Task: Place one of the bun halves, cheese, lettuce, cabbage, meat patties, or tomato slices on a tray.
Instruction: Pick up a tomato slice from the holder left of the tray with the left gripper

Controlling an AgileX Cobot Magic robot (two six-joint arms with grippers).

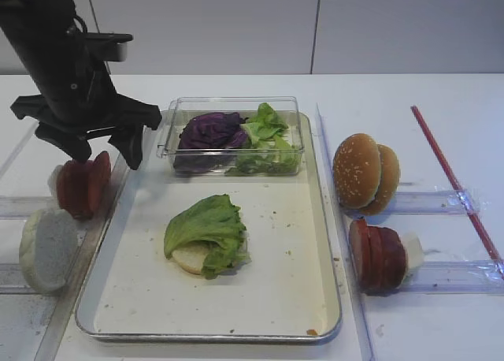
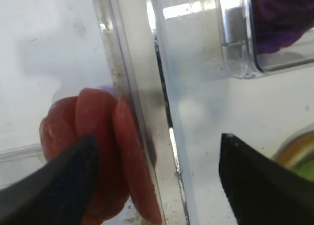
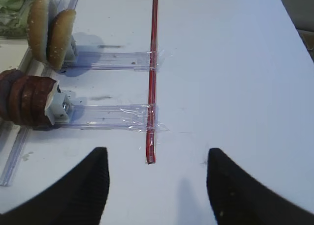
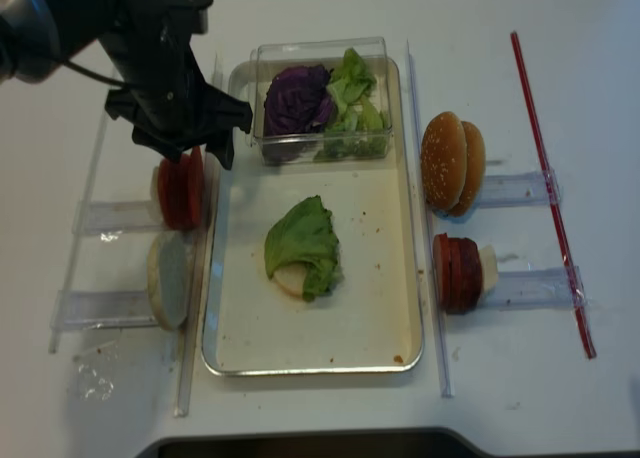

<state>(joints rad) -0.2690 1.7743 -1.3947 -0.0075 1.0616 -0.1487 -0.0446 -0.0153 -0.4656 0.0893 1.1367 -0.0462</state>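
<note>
Tomato slices (image 2: pixel 98 151) fill the left wrist view between spread, empty fingers (image 2: pixel 64 185); right fingers (image 3: pixel 73 195) spread too

Bright, even overhead light in all views. Soft shadows under my left gripper (image 1: pixel 101 150). Glare on the clear box (image 2: pixel 235 33) in my left wrist view; the tomato slices (image 2: pixel 98 151) there are blurred. Right wrist view slightly soft.

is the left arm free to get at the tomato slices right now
Probably yes. The left gripper hangs just above the tomato slices with its jaws open, and the left wrist view shows the slices between the jaws' tips, the tray rim alongside.
</note>
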